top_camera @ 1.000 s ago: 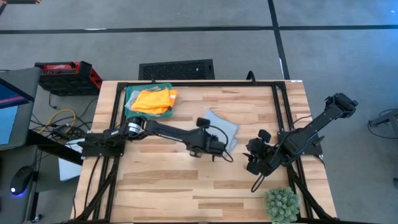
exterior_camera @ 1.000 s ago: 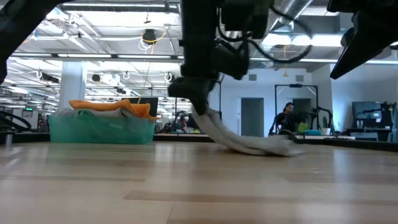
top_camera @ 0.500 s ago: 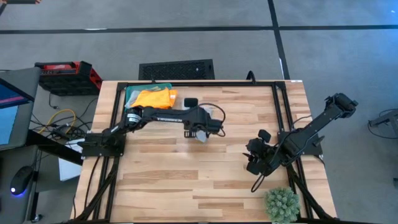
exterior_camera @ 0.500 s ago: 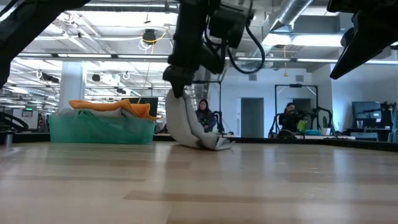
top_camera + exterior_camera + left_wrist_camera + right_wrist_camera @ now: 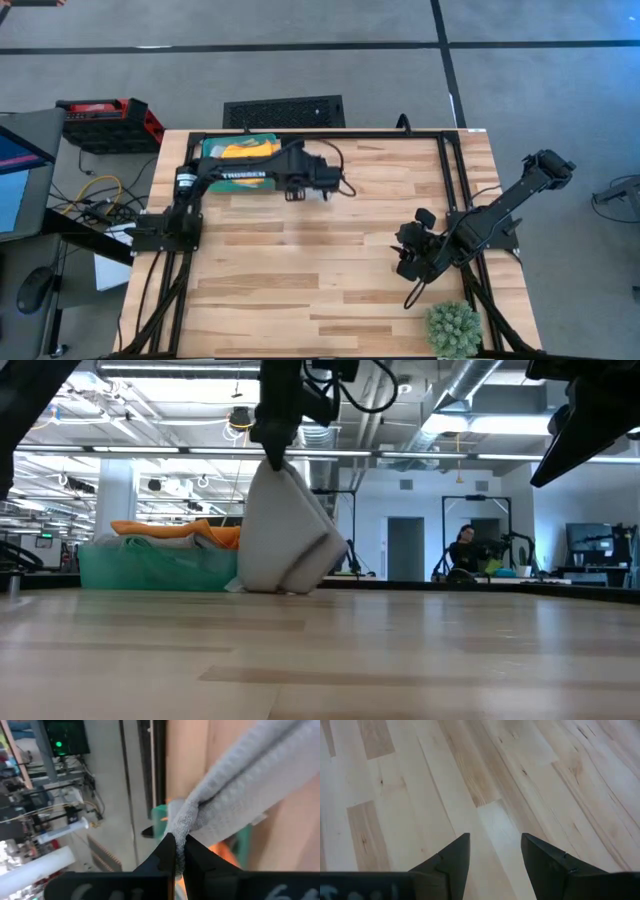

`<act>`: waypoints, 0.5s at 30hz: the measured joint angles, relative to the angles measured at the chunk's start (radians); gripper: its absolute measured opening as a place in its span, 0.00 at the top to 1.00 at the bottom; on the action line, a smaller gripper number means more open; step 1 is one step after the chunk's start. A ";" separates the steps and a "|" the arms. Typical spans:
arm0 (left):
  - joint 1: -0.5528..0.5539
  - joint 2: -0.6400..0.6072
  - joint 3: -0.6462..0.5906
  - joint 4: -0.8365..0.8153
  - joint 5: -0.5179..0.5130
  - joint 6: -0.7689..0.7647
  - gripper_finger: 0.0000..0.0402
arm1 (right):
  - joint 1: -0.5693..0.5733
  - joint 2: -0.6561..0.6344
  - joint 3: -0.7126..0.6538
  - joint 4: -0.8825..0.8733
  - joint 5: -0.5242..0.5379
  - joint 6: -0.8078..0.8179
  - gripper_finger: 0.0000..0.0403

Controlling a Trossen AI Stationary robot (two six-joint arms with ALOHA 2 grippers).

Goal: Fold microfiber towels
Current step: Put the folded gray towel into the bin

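My left gripper (image 5: 272, 458) is raised beside the green tray (image 5: 160, 572) at the table's far left and is shut on a pale grey towel (image 5: 285, 530), which hangs below it in folds. In the high view the left arm (image 5: 305, 182) hides that towel. An orange towel (image 5: 245, 152) lies on top of the pile in the tray (image 5: 212, 148). My right gripper (image 5: 492, 854) is open and empty over bare table near the right edge (image 5: 405, 262). My left gripper pinches a bunched fold of the grey towel (image 5: 186, 816) between its two shut fingers, several layers together. The fingers come from above, pointing down. The towel hangs slack below them; its lower end (image 5: 268, 586) is at table level, and I cannot tell whether it touches.
A spiky green plant ball (image 5: 453, 328) sits at the near right corner. A black frame (image 5: 440, 140) runs along the table's far and side edges. Bare wood (image 5: 300, 270) spreads across the middle and the near side.
My left gripper has gone from the table's middle toward the far left, toward the tray, and has risen, staying shut on the grey towel. The towel, which trailed on the table, has been dragged along and lifted, and now hangs in folds below the gripper.
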 joint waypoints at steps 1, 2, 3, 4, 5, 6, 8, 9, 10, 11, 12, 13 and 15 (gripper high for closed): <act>0.016 0.000 0.000 0.000 -0.006 0.022 1.00 | 0.000 0.000 0.000 0.001 0.001 0.000 0.50; 0.033 0.000 0.000 0.000 -0.007 0.043 1.00 | 0.000 0.000 0.000 0.001 0.001 0.000 0.50; 0.051 0.000 0.000 0.000 -0.007 0.064 1.00 | 0.000 0.000 0.000 0.001 0.001 0.000 0.50; 0.070 0.000 0.000 0.000 -0.007 0.084 1.00 | 0.000 0.000 0.000 0.001 0.001 0.000 0.50; 0.092 0.000 0.000 0.001 -0.007 0.104 1.00 | 0.000 0.000 0.000 0.001 0.001 0.000 0.50; 0.114 0.000 -0.001 0.001 -0.007 0.124 1.00 | 0.000 0.000 0.000 0.001 0.001 0.000 0.50; 0.156 0.000 -0.001 0.022 -0.013 0.174 1.00 | 0.000 0.000 0.000 0.001 0.001 0.000 0.50; 0.178 0.000 -0.001 0.045 -0.025 0.208 1.00 | 0.000 0.000 0.000 0.001 0.001 0.000 0.50; 0.199 0.000 -0.001 0.075 -0.043 0.247 1.00 | 0.000 0.000 0.000 0.001 0.001 0.000 0.50; 0.220 0.000 0.004 0.105 -0.057 0.292 1.00 | 0.000 0.000 0.000 0.001 0.001 0.000 0.50; 0.242 0.000 0.011 0.138 -0.061 0.337 1.00 | 0.000 0.000 0.000 0.001 0.002 0.000 0.50; 0.264 0.000 0.017 0.183 -0.059 0.387 1.00 | 0.000 0.000 0.000 0.001 0.002 0.000 0.50; 0.306 0.000 0.027 0.279 -0.057 0.481 1.00 | 0.000 0.000 0.000 0.001 0.007 0.000 0.50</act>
